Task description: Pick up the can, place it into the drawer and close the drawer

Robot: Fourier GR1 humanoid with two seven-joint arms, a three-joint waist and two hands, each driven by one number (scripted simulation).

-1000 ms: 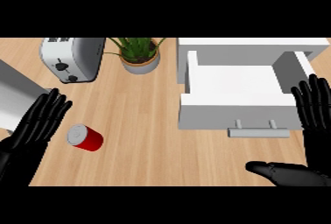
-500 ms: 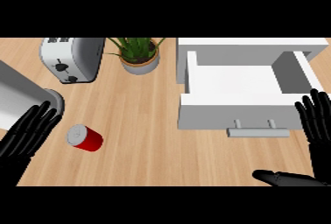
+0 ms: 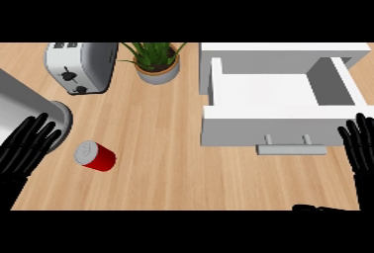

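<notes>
A red can [image 3: 96, 156] with a silver top lies tilted on the wooden counter at the lower left. My left hand [image 3: 22, 148] is open, fingers straight, just left of the can and apart from it. The white drawer [image 3: 281, 101] stands pulled open at the upper right, its inside bare, with a grey handle [image 3: 291, 147] on its front. My right hand [image 3: 362, 146] is open at the right edge, right of the handle, not touching it.
A silver toaster [image 3: 79, 65] and a potted plant [image 3: 156, 62] stand at the back. A grey rounded object [image 3: 25, 111] sits at the left edge behind my left hand. Bare wood lies between the can and the drawer.
Both hands have drawn back toward the lower corners and show less in view. The can and the drawer have not moved.
</notes>
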